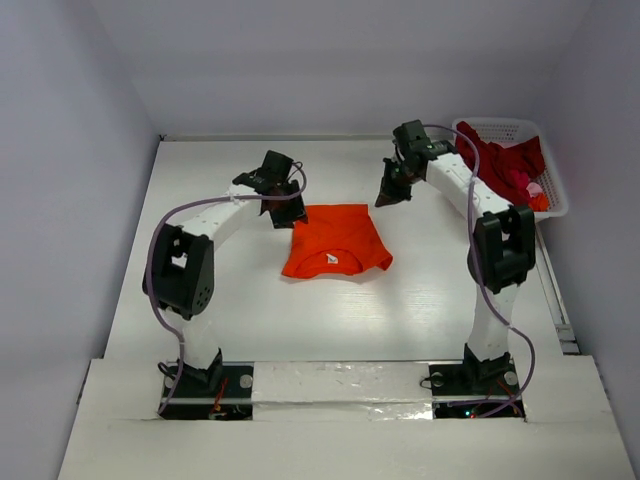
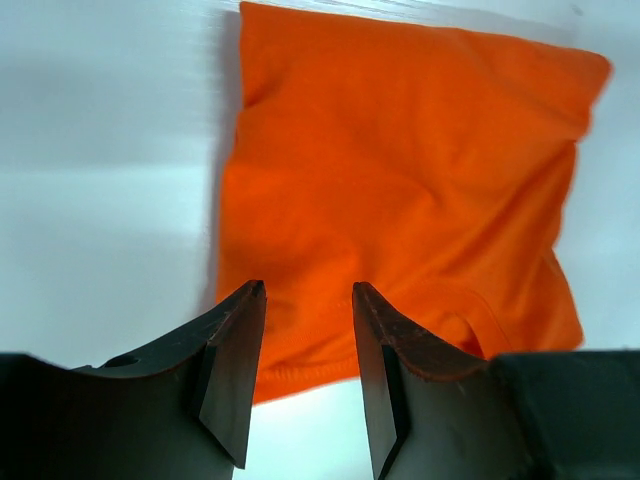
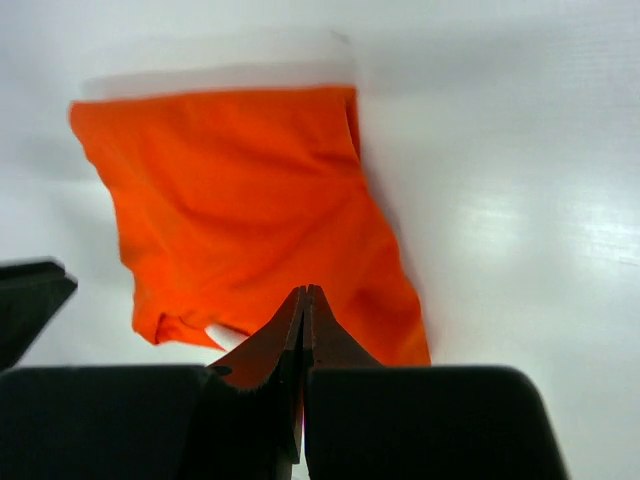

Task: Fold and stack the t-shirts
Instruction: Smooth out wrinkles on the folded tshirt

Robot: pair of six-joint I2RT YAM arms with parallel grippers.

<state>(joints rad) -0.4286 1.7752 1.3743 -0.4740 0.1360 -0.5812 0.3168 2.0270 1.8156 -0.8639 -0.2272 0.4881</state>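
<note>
A bright orange t-shirt (image 1: 335, 238) lies folded flat in the middle of the table, its small white neck label (image 1: 331, 259) facing the near side. My left gripper (image 1: 283, 208) hovers at the shirt's far left corner. In the left wrist view its jaws (image 2: 309, 287) stand open, with only the shirt's hem (image 2: 400, 170) and white table showing between them. My right gripper (image 1: 390, 190) hangs off the shirt's far right corner. It is shut (image 3: 306, 290) with nothing in it, above the orange cloth (image 3: 240, 200). Dark red t-shirts (image 1: 500, 158) lie bundled in the basket.
A white lattice basket (image 1: 556, 196) stands at the back right corner, close behind the right arm. White walls close in the table at the left, back and right. The arm bases sit at the near edge.
</note>
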